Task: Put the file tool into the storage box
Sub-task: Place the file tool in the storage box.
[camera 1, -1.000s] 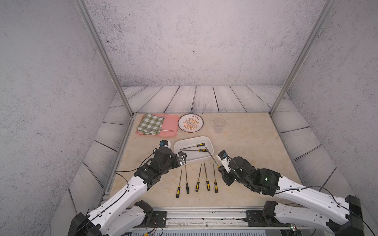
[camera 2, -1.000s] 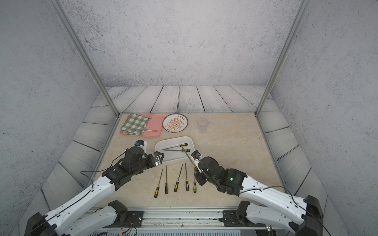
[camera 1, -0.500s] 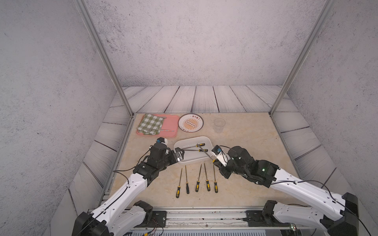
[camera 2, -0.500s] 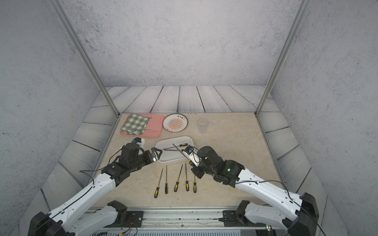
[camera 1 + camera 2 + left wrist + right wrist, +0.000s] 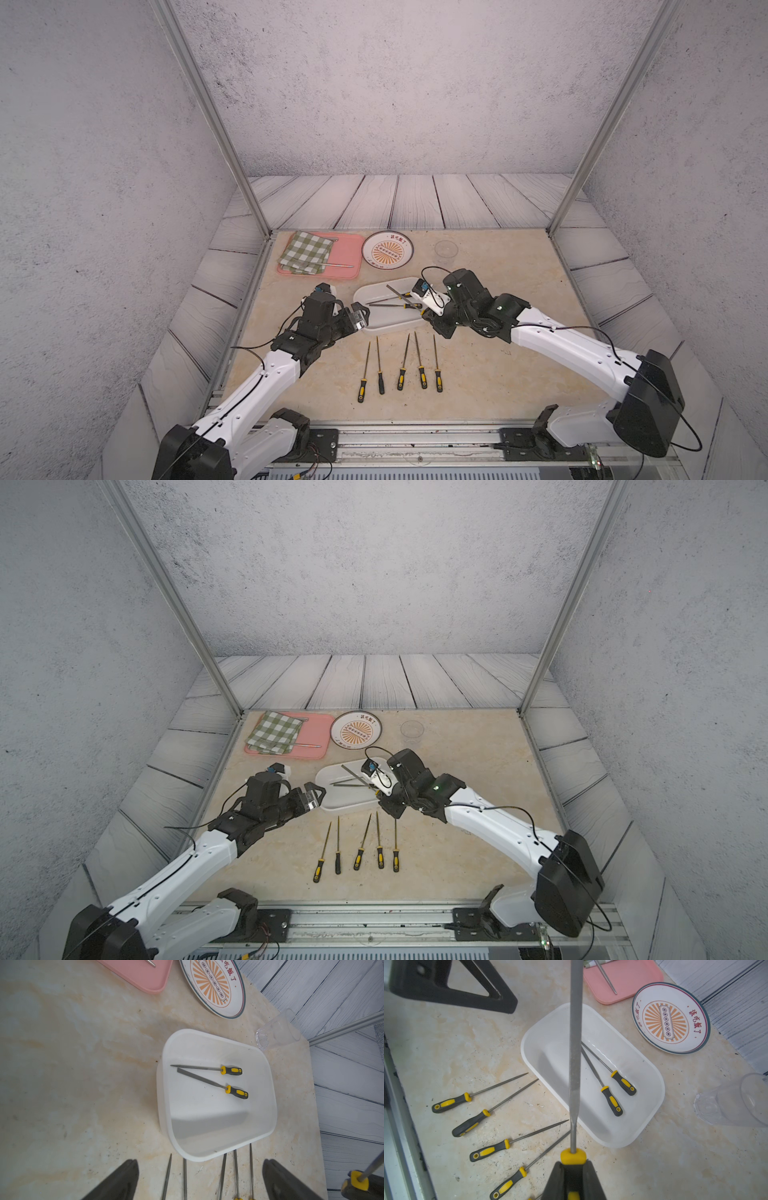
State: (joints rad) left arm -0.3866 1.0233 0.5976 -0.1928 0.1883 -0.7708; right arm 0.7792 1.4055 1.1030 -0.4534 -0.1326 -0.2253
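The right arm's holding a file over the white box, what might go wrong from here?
1. The held file is clamped at its handle by the right gripper; released at a slant, its tip may catch the storage box rim and tip out.
2. It may land across the two files already inside and rest crooked.
3. The open left gripper sits close to the box and could nudge it.

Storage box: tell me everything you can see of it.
The storage box is a shallow white tub of smooth, plastic-looking material, rectangular with rounded corners, no lid. It sits flat on the beige table, in front of the round plate. Inside lie two files with yellow-and-black handles, toward its far side. The right gripper, shut on a third file, holds its blade above the box. By its near wall lie five more files.
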